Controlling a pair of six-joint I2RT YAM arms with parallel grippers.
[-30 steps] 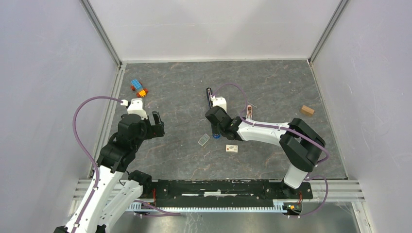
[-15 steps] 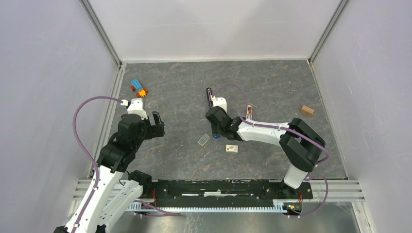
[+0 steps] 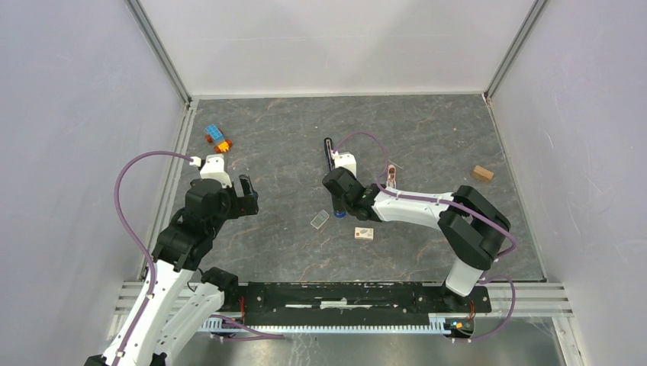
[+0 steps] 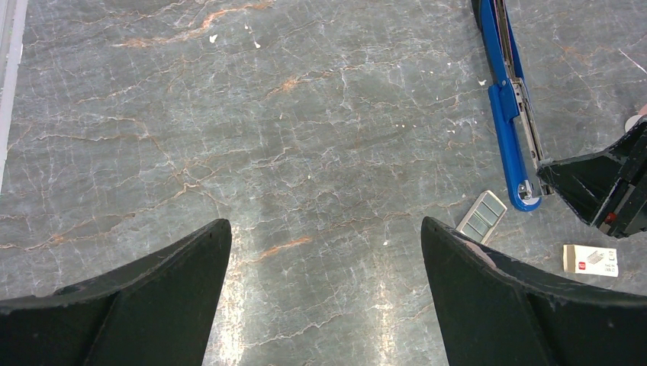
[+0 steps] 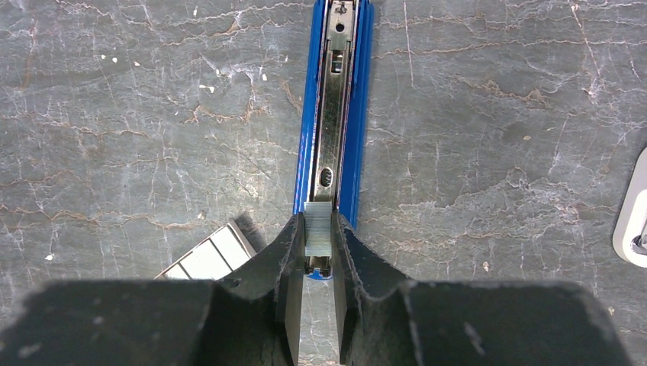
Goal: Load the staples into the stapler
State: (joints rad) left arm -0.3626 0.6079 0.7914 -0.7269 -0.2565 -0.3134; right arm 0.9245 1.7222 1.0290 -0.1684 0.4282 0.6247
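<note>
Nothing moved, one stapler (image 5: pixel 336 99), right gripper (image 5: pixel 317 226) pinching staples (image 5: pixel 318 239)

Bright, even overhead light fills all three views, with sharp focus across the worktop (image 3: pixel 427 137). Left of the stapler (image 4: pixel 507 137), a pale sheen of glare streaks the stone. Shadows beside the stapler are faint and soft-edged.
</note>
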